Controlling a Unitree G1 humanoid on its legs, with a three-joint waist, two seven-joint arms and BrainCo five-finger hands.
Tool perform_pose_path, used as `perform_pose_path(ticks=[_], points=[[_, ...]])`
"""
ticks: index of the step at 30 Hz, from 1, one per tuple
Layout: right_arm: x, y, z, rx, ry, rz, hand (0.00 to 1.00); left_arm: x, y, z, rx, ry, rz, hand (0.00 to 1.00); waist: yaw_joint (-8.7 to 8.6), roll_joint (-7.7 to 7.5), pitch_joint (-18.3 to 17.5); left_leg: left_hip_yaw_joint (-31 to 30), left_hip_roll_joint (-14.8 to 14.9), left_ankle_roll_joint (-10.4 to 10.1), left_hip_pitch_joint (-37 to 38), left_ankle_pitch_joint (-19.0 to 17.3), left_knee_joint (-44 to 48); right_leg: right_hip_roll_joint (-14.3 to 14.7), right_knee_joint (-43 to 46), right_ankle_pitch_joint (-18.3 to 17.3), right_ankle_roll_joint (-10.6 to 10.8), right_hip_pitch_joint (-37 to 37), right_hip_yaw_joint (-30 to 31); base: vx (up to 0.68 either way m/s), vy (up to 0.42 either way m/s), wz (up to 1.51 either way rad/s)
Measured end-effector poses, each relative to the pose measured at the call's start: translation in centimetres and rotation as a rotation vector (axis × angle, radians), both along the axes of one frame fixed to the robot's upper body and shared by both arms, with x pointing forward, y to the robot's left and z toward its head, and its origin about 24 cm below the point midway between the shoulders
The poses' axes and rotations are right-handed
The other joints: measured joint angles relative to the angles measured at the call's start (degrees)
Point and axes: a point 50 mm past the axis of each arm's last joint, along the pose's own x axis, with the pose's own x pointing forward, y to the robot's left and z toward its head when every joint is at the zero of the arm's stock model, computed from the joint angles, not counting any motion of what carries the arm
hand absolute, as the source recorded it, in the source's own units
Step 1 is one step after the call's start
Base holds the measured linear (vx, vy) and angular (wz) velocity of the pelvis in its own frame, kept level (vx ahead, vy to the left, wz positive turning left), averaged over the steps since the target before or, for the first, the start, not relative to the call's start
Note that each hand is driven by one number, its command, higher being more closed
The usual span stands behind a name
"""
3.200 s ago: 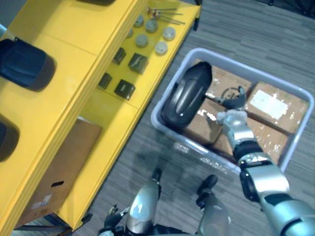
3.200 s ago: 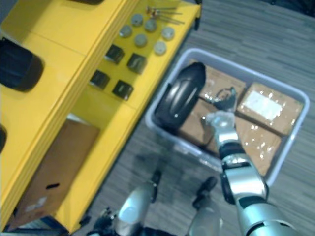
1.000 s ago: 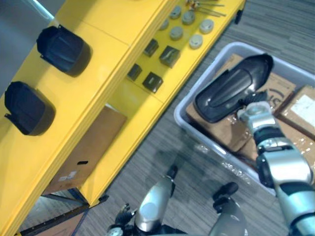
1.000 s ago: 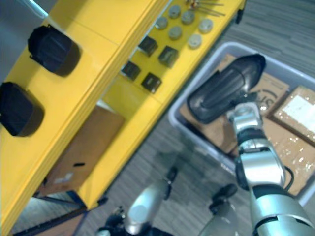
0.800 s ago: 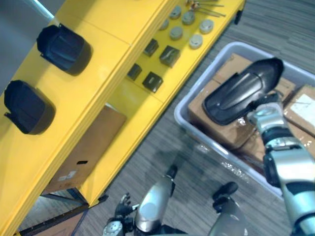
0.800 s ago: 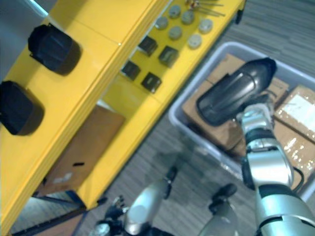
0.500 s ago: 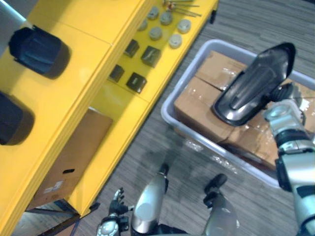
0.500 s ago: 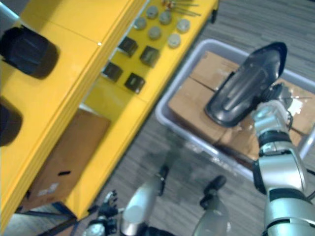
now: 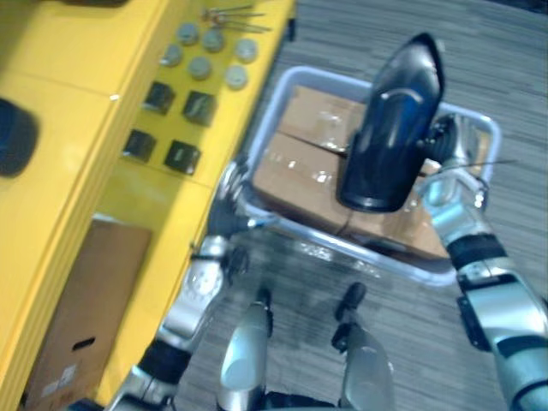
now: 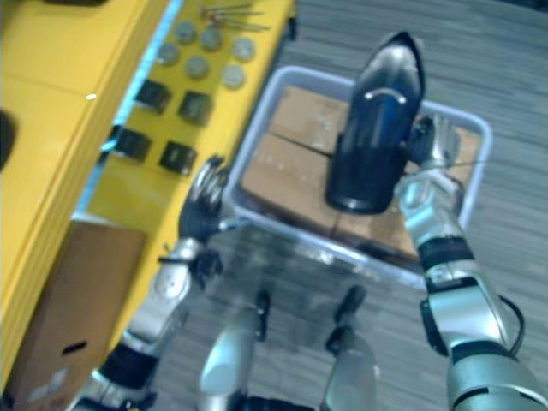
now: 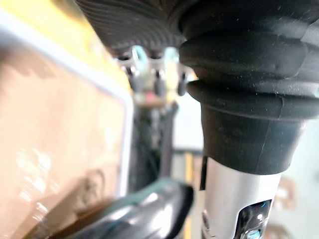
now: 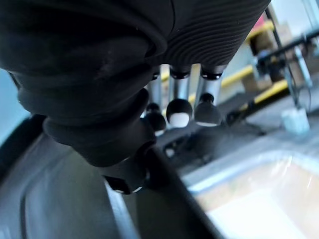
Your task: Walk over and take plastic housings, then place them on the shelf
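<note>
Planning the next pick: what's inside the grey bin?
Taped cardboard boxes line the bin. The black housing, held by the right hand, covers the middle; anything beneath it is hidden.

Black plastic housing [image 9: 390, 128], flat in the grey bin [image 9: 385, 264] approx. 3 s ago, now stands nose-up in the right hand [image 9: 447, 158], lifted off the cartons [image 9: 295, 163]. Left hand [image 9: 224, 201] has come up from by the legs to the bin's near-left corner, moving above the rim, not touching it.

The housing [image 9: 390, 128] is glossy black plastic, the boxes [image 9: 295, 167] matt brown cardboard, the bin [image 9: 317, 244] smooth pale plastic.
</note>
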Motion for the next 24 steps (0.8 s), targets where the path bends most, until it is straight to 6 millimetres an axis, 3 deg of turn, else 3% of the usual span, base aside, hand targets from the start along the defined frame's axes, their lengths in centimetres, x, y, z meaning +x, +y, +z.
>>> perform_pose_path(ticks=[5,9,16,24], points=[[0.6,2.4,2.8,-0.018,-0.089,0.065,1.00,3.2,-0.5,4.5,-0.027,-0.091,0.140,0.00,-1.72,-1.35,0.0,2.5,1.1,-0.1,0.1,-0.1,-0.1,1.6,-2.1,1.5,-0.9,-0.6,1.8,-0.03,0.010,-0.25],[0.9,4.7,4.4,-0.023,-0.160,0.142,1.00,4.6,-1.0,6.2,0.002,-0.126,0.239,0.00,-3.12,-2.66,-0.1,4.0,2.1,-0.7,0.0,-0.7,0.3,2.7,-3.1,2.3,-1.2,-1.2,3.3,-0.07,0.024,-0.28],[1.0,6.7,6.4,-0.034,-0.235,0.197,1.00,6.5,-1.2,4.8,0.024,0.059,0.320,0.00,-4.75,-2.80,0.0,5.1,2.7,-0.9,-1.6,-1.3,1.2,3.4,-3.1,2.8,-1.4,-3.3,4.6,-0.05,0.048,-0.11],[1.0,9.4,7.1,-0.040,-0.314,0.245,1.00,7.3,-1.1,1.9,-0.128,0.325,0.355,0.00,-5.06,-2.80,0.0,6.1,2.7,-0.9,-1.4,-1.3,1.2,3.3,-3.0,3.0,-1.4,-3.8,5.8,-0.03,0.076,-0.04]])
